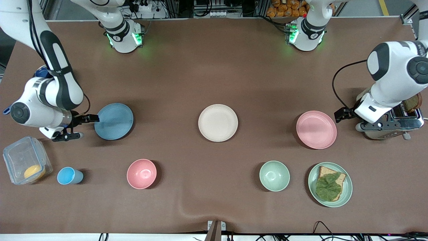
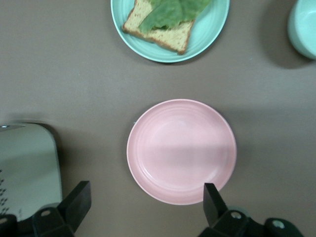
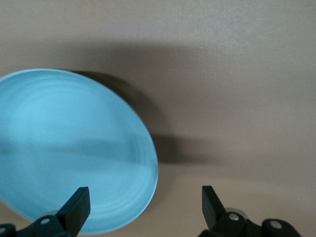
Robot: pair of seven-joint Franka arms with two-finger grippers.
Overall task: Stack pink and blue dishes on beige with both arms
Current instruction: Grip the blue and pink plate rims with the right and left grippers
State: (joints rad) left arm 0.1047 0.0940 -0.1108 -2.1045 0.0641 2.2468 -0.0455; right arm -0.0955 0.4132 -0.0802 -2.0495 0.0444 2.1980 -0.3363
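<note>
Nearest the front camera sits a row of bystanders: a clear lidded box (image 1: 26,160) with something orange inside, a small blue cup (image 1: 69,176), a pink bowl (image 1: 141,173), a pale green bowl (image 1: 274,175) and a green plate (image 1: 346,187) carrying toast and a leaf. One row up come the task pieces, all flat on the brown table (image 1: 214,67) and well apart: the blue plate (image 1: 114,121) toward the right arm's end, the beige plate (image 1: 218,122) in the middle, the pink plate (image 1: 316,129) toward the left arm's end. Nothing stacked yet! The right gripper (image 1: 78,126), fingers spread, hovers at the blue plate's rim, apparently lining up an edge pinch. The left gripper (image 1: 349,118), also spread wide and holding nothing, hangs just off the pink plate's rim, next to a silver toaster (image 1: 403,118). Each arm seems to be taking the plate at its own end, with the beige plate central as the shared target.
</note>
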